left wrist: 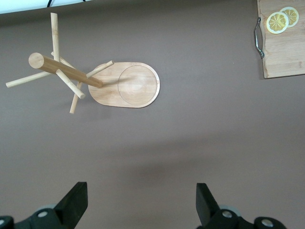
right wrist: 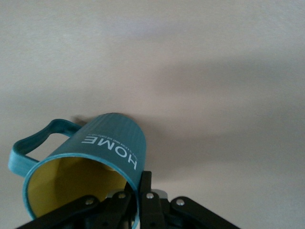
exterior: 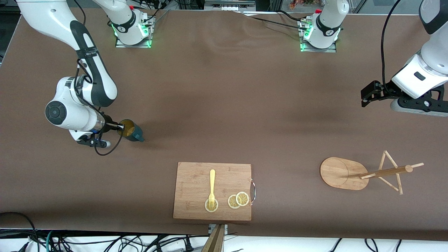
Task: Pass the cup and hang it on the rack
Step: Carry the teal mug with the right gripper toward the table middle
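The dark teal cup, yellow inside with "HOME" on its ribbed wall, stands upright on the brown table toward the right arm's end. My right gripper is shut on the cup's rim, one finger inside the mouth and one outside. The cup's handle points away from the fingers. The bamboo rack stands toward the left arm's end, nearer the front camera. My left gripper hangs open in the air over bare table beside the rack, with nothing between its fingers.
A bamboo cutting board with a metal handle lies near the front edge of the table, carrying a yellow fork and lemon slices. Cables trail along the table's front edge.
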Tool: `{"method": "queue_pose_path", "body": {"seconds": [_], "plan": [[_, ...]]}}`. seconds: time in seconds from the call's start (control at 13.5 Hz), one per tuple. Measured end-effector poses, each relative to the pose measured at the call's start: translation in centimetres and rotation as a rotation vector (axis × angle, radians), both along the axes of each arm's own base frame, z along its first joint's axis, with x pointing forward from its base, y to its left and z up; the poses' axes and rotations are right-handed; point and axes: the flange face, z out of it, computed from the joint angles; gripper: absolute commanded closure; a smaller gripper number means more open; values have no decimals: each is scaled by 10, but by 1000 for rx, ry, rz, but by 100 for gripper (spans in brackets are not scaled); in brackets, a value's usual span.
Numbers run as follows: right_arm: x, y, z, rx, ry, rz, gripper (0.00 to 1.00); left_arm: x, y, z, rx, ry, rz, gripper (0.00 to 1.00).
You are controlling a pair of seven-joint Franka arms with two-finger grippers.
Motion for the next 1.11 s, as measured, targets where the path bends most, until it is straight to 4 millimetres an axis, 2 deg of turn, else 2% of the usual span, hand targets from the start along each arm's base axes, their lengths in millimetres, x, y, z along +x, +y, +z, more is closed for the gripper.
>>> {"method": "queue_pose_path", "body": {"seconds": [0.15, 0.3, 0.52, 0.74, 0.89, 1.11], "plan": [[2, 18, 5, 10, -8, 79, 100, 0, 0, 0, 0, 0, 0, 0], [7, 47, 23, 23, 9, 174, 100, 0, 1, 0, 0, 0, 1, 0], [12, 112, 65, 33, 23, 284, 100, 0, 2, 0, 0, 0, 3, 0], [0, 177, 84, 25, 26, 321, 100, 0, 3, 0, 0, 0, 6, 0], [-23, 239, 89, 10, 30, 316, 100, 0, 4, 0, 0, 0, 6, 0], [-72, 348, 82, -29, 24, 277, 100, 0, 3, 0, 0, 0, 6, 0]]}}
